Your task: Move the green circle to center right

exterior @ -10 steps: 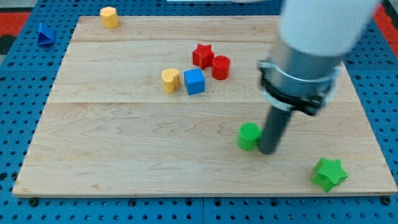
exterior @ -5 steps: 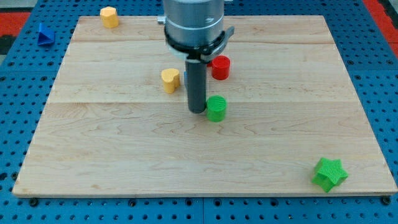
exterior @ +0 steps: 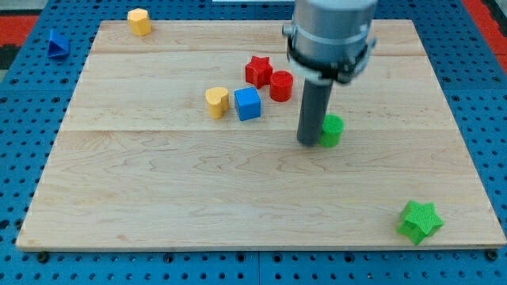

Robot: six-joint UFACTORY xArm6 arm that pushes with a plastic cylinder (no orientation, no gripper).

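Observation:
The green circle (exterior: 332, 131) is a short green cylinder lying on the wooden board (exterior: 158, 182), a little right of the board's middle. My tip (exterior: 309, 142) stands on the board right against the circle's left side, and the rod hides part of the circle's left edge. The arm's grey body rises above the rod toward the view's top.
A red star (exterior: 257, 70) and red cylinder (exterior: 281, 85) sit up-left of my tip. A blue cube (exterior: 247, 104) and yellow heart (exterior: 216, 101) lie further left. A green star (exterior: 419, 221) is at bottom right, a yellow block (exterior: 139, 20) at top left, a blue shape (exterior: 55, 42) off the board.
The green circle first went up-left from the lower middle, then right by about 70 pixels. My tip swung from its right side to its left and followed it right.

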